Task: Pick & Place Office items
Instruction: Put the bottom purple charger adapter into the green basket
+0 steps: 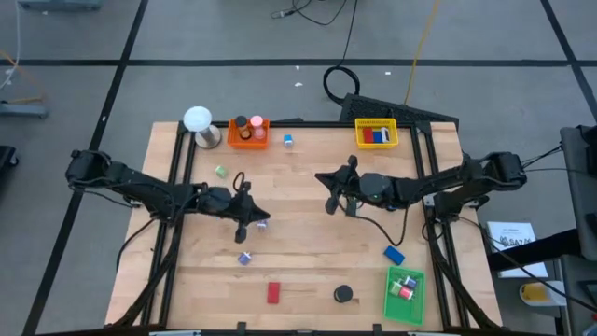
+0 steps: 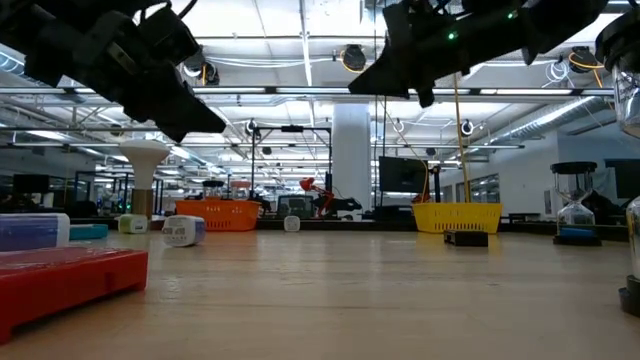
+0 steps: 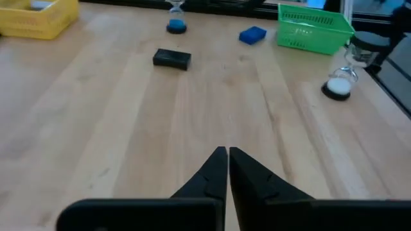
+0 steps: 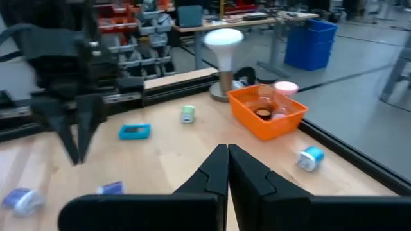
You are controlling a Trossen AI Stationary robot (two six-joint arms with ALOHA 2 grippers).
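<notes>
While both hover mid-table, left tool [image 3: 227, 168] shut, right tool [image 4: 227, 165] seemingly empty

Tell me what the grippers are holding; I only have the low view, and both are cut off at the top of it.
Observer: Nothing in the left one. Its wrist view shows the left gripper shut and empty over bare wood.
Operator: And the right?
Observer: The right gripper is shut and empty too, pointing toward the orange tray.
Operator: Is the yellow tray loaded?
Observer: Yes. From above, the yellow tray holds blue and red pieces.
</notes>
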